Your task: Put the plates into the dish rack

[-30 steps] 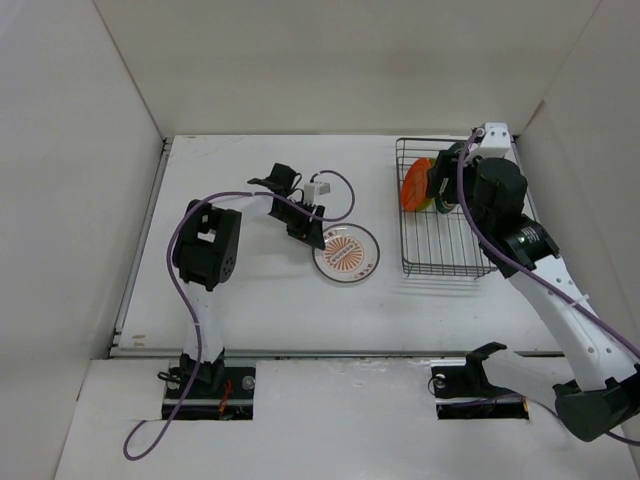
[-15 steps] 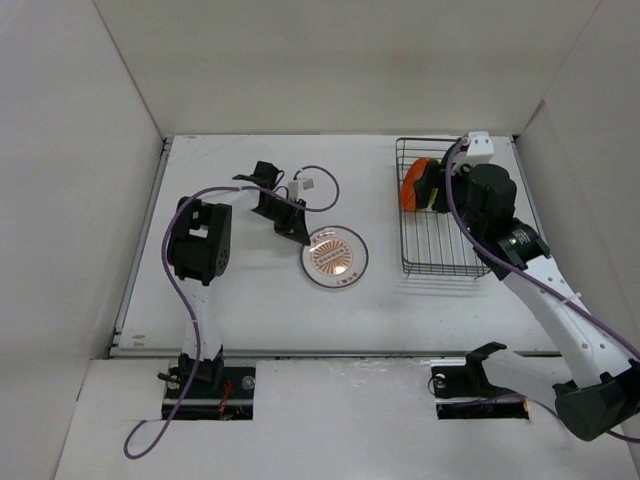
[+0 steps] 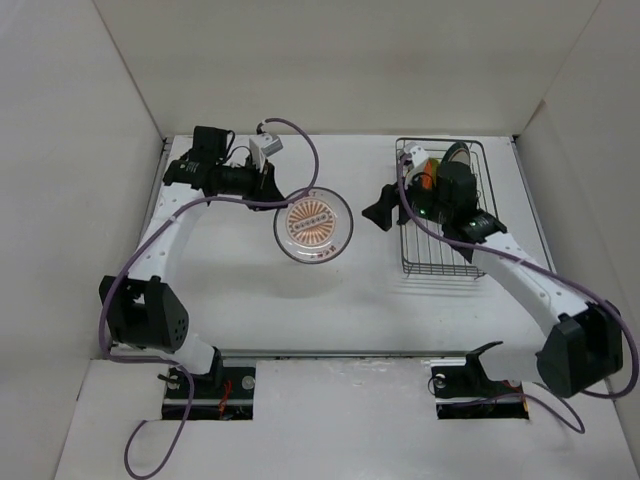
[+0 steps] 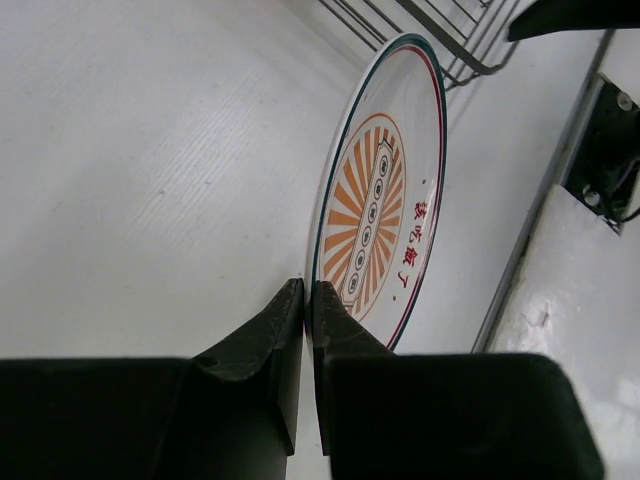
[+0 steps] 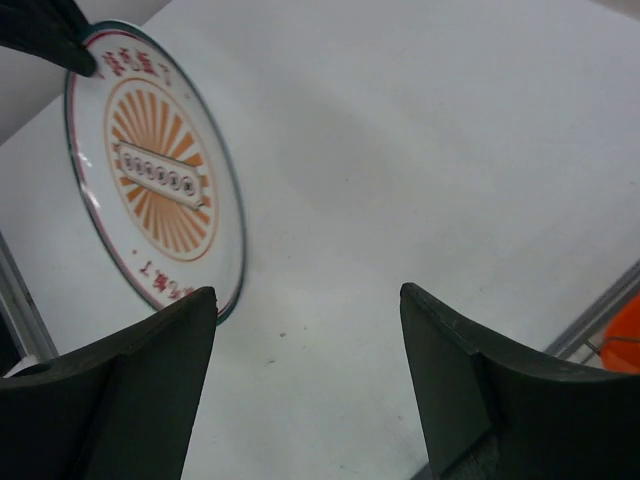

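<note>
Up close, my left claw (image 4: 308, 290) was pinched shut on the rim of the round white plate with the orange sunburst pattern and thin dark edge (image 4: 385, 225), one black finger pressed to each face. The plate stood on edge, tilted, over the white table (image 3: 220, 300). No view let me tell whether its lower rim touched the surface. The left wrist camera cut off the claw's body at the bottom and showed only a corner of the dark wire dish rack (image 3: 440, 268) beyond the plate.

From above, the plate sat between the two arms, left of the rack and apart from it, but the pinch itself was too small to read there.

My right claw (image 5: 307, 292) stood wide open with nothing between its fingers, facing the patterned side of the plate from the rack side. Its own camera caught just a sliver of the plain orange plate (image 5: 625, 335) at the right edge. Overhead, the right arm covered much of the rack's far end. I could make out bits of orange and lime green there, and the rest was hidden.
</note>
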Available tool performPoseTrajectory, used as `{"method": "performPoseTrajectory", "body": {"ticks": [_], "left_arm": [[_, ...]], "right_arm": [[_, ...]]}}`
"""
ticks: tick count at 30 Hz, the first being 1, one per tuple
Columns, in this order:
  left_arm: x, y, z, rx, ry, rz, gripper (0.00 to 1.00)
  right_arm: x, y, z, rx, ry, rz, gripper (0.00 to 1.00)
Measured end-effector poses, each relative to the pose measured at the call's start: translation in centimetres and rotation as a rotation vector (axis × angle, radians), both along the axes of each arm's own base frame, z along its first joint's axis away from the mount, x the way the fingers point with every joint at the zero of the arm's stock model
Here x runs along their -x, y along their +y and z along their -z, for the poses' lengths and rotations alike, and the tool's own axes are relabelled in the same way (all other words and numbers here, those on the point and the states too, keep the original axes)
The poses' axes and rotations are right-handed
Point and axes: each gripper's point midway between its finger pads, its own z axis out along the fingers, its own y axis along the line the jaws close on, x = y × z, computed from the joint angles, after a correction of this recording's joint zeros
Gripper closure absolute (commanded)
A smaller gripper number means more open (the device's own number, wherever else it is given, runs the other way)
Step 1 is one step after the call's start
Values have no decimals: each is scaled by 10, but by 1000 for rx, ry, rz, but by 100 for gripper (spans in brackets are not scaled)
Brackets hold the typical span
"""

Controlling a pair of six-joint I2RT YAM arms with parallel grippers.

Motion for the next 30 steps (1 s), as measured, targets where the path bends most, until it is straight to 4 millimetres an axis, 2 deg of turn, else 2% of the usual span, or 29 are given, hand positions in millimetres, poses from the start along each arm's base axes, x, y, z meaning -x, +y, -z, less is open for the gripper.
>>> {"method": "performPoseTrajectory", "body": {"ticks": [3, 8, 16, 18, 19, 20, 21, 22, 23, 24, 26, 27, 28, 30], "left_arm": [[15, -2, -3, 2, 16, 33, 100], [25, 0, 3, -12, 60, 46, 100], [30, -1, 3, -5, 81, 55, 100], [31, -2, 2, 4, 84, 61, 100], [32, -2, 2, 10, 86, 66, 100], [33, -3, 1, 15, 87, 69, 100], [33, -4, 0, 20, 87, 72, 100], [33, -4, -1, 25, 87, 73, 100], [33, -4, -2, 26, 86, 71, 100], [29, -2, -1, 10, 65, 65, 100], [22, 1, -3, 10, 58, 37, 58], [20, 1, -4, 14, 60, 20, 19], [16, 1, -5, 14, 56, 6, 0], [9, 4, -4, 3, 71, -51, 0]], "right_arm": [[-6, 14, 20, 11, 22, -66, 21], [-5, 44, 41, 3, 60, -197, 21], [8, 79, 42, -26, 66, -332, 21], [8, 87, 41, -36, 64, -354, 26], [8, 91, 43, -40, 69, -365, 29], [9, 96, 45, -42, 75, -376, 39], [9, 100, 49, -43, 83, -387, 71], [11, 104, 53, -43, 95, -398, 89], [13, 108, 56, -50, 116, -412, 100], [15, 110, 59, -47, 125, -419, 100], [16, 111, 59, -63, 158, -412, 100], [14, 110, 56, -64, 153, -399, 100], [11, 107, 52, -65, 151, -369, 100], [-2, 87, 41, -63, 139, -269, 100]]}}
